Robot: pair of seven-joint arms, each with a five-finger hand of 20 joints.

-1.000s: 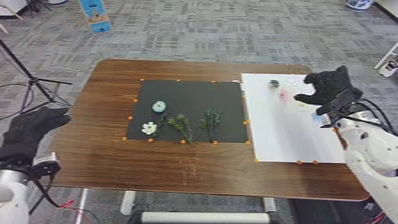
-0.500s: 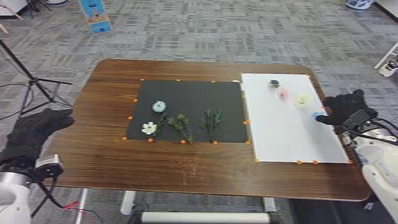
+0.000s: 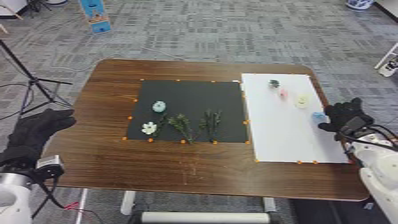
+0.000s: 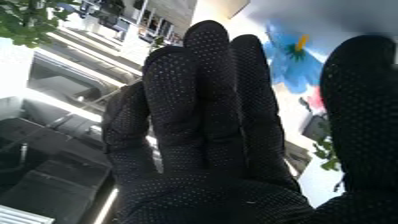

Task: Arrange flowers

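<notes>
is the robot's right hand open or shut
Open: in the right wrist view the right hand has its fingers straight, and the thumb stands apart from them.

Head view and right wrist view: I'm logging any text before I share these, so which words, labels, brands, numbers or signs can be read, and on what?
None can be read as text.
Blue panel on the floor at the back: markings too small to read.
Black mat and white sheet: no legible text.
Right robot hand: pale dots on the glove, no legible letters or numbers.
</notes>
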